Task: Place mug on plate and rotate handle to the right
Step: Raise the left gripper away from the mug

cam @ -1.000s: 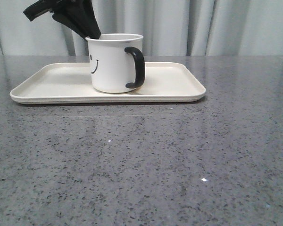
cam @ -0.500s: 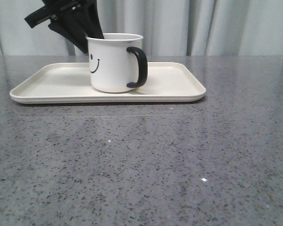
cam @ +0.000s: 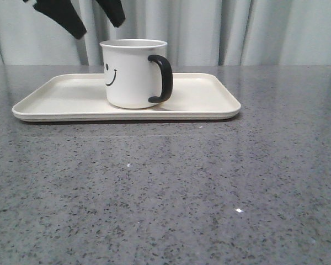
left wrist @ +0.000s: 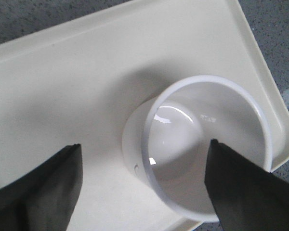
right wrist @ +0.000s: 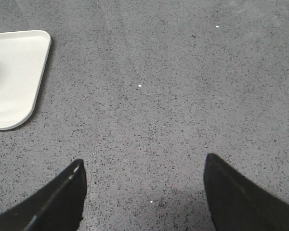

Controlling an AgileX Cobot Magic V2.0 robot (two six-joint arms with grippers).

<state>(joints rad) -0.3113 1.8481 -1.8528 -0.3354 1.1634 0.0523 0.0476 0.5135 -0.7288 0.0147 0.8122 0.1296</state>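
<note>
One mug (cam: 133, 73) upright on plate (cam: 55, 98), handle (cam: 162, 79) at 3 o'clock; left gripper (cam: 91, 14) jaws spread above; descent could clip rim.

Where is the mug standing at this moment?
In the front view, the mug stands upright on the plate, a little right of its middle, with its handle to the right. The open left gripper hangs just above it, apart from it.

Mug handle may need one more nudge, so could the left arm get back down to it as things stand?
Probably yes. The left tool hangs open just above the mug, nothing lies between, and the handle sticks out free on the plate.
</note>
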